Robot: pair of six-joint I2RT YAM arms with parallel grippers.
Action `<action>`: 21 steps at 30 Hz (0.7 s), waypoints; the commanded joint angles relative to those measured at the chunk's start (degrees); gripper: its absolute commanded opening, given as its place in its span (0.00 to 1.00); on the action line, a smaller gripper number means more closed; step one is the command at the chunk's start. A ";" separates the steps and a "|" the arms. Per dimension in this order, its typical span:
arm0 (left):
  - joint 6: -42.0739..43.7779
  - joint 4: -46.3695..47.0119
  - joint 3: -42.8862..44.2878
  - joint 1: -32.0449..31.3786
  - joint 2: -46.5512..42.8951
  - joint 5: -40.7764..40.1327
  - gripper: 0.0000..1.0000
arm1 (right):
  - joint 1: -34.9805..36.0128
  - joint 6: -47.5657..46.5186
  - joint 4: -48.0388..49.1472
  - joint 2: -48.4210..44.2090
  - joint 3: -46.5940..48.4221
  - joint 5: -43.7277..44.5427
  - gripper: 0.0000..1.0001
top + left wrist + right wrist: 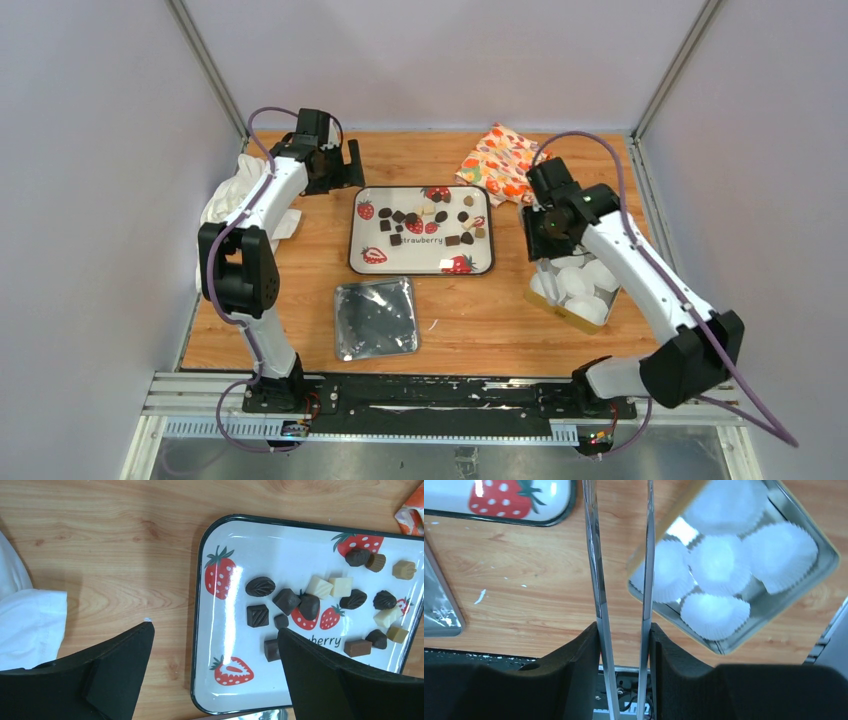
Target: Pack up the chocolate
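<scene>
Black fingers point(115, 675) of the left tool point(214, 629) stand wide apart, released, above the counter point(125, 540) and the edge of the strawberry tray point(280, 550), where the chocolate point(286, 600) lies scattered. Meanwhile the right tool point(623, 630) is clenched on metal tweezers point(594, 570), blades apart, beside a tin point(774, 605) of white paper cups point(719, 562).

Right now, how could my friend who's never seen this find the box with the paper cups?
Start at the wooden table, then go right of the strawberry tray. There sits a gold-edged metal tin, by the tweezers in the right gripper. Only it holds white pleated paper cups; the tray holds chocolates.
</scene>
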 commanded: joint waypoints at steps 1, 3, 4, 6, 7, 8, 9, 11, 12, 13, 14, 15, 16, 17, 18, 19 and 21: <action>-0.07 -0.24 1.80 0.25 0.67 1.39 1.00 | -5.71 1.99 -4.42 -6.37 -5.96 0.32 0.00; -0.27 -0.17 1.89 0.25 0.93 1.88 1.00 | -7.77 2.46 -4.62 -8.47 -8.65 -0.36 0.00; -0.44 -0.18 1.89 0.25 1.02 2.03 1.00 | -8.73 2.61 -4.58 -9.36 -10.07 -0.95 0.00; -0.66 -0.24 1.89 0.25 1.27 2.26 1.00 | -10.47 2.75 -4.19 -10.65 -13.14 -1.87 0.00; -0.73 -0.24 1.89 0.25 1.43 2.33 1.00 | -11.20 2.68 -3.79 -11.04 -14.42 -2.42 0.00; -0.77 -0.17 1.89 0.25 1.54 2.44 1.00 | -12.03 2.44 -3.37 -11.21 -15.42 -2.80 0.00; -0.85 -0.20 1.89 0.25 1.63 2.56 1.00 | -12.68 2.17 -2.85 -11.23 -16.24 -3.08 0.00; -0.86 -0.14 1.98 0.25 1.67 2.74 1.00 | -13.94 1.46 -2.16 -10.84 -17.37 -3.25 0.00; -0.86 -0.11 1.90 0.25 1.67 2.71 1.00 | -14.44 1.12 -2.01 -10.49 -17.66 -3.37 0.00; -0.78 -0.13 1.89 0.25 1.66 2.71 1.00 | -14.91 0.76 -1.80 -10.16 -17.84 -3.61 0.00; -0.77 -0.12 1.82 0.25 1.54 2.64 1.00 | -15.46 0.43 -1.57 -9.77 -18.15 -3.90 0.00; -0.77 -0.10 1.71 0.25 1.49 2.63 1.00 | -15.83 0.19 -1.25 -9.53 -18.64 -4.28 0.00; -0.77 -0.08 1.51 0.25 1.41 2.57 1.00 | -16.41 -0.12 -0.97 -9.25 -18.96 -4.60 0.00; -0.77 -0.08 1.34 0.25 1.20 2.47 1.00 | -16.92 -0.41 -0.74 -9.14 -19.36 -4.73 0.00; -0.69 -0.08 1.23 0.25 1.15 2.41 1.00 | -17.26 -0.62 -0.28 -9.06 -19.63 -4.74 0.00; -0.67 -0.01 1.01 0.25 1.03 2.34 1.00 | -17.67 -0.93 0.20 -9.00 -19.91 -4.56 0.00; -0.62 -0.01 0.82 0.25 0.88 2.19 1.00 | -18.47 -1.47 0.96 -8.47 -20.19 -4.04 0.00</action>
